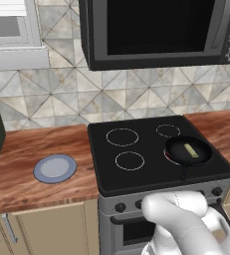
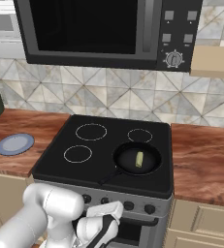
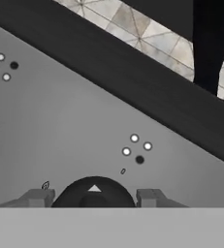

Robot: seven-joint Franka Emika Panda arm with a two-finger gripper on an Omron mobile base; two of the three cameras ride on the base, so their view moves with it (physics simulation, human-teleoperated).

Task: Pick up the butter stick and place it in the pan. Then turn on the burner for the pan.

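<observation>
**Hand view: fingers straddle a stove knob, butter already in the pan**

Hand view looks at the grey control panel (image 3: 74, 126) of the stove, tilted across the picture. The hand (image 3: 94, 197) is low at the panel, its two finger tips (image 3: 38, 197) standing on either side of a round black knob (image 3: 94, 193) with a small white triangle mark on top. The tips are apart and flank the knob closely; whether they press on it cannot be told. Just above the knob sits a cluster of three white dots and one dark dot (image 3: 136, 147), and a like cluster lies further along the panel.

From the left base view, the butter stick (image 1: 189, 150) lies inside the pan (image 1: 188, 151), near its middle. The pan stands on the front right burner (image 1: 169, 156) of the black glass cooktop (image 1: 146, 149), and a thin red arc shows at the pan's left edge. The pan's handle points toward the front edge of the stove. The other three rings are bare.

A round grey-blue plate (image 1: 55, 168) rests on the wooden bench (image 1: 32, 169) to the left of the stove, well apart from the pan. A black microwave (image 2: 104, 29) hangs above the cooktop. The white arm (image 2: 45, 213) reaches down in front of the stove's knob row.
</observation>
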